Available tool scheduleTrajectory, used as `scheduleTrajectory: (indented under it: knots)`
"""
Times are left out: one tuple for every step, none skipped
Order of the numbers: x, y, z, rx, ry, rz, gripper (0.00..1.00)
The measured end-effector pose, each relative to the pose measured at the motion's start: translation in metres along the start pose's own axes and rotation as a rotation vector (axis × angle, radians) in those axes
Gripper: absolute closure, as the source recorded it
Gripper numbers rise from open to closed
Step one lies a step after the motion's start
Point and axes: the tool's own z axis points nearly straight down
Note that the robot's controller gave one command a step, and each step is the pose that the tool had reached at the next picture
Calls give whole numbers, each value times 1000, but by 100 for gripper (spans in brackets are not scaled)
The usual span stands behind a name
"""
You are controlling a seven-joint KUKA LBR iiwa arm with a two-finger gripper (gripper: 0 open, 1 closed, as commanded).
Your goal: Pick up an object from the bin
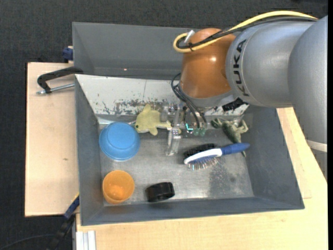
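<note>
Gripper (174,138) low at middle of grey metal bin (86,160), between pale yellow soft toy (148,120) and blue-handled white brush (210,155); open or closed, we cannot tell. We judge reach step, no object lifted yet. Next: commit to one, clamp, raise clear.

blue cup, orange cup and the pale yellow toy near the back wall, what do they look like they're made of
The blue cup is probably plastic: smooth, one even colour, with a soft sheen. The orange cup is likely plastic too, with a smooth wall and a glossy inside. The yellow toy looks soft, perhaps plush or rubber. It is matte with a lumpy, rounded outline, and the view leaves open which.
</note>
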Motion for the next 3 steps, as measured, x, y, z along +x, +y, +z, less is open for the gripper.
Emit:
scheduleTrajectory:
  knots:
    - [-5,14,64,0,-15,86,0]
    - [-7,31,61,-1,-17,336,0]
    - [-4,32,63,0,-7,885,0]
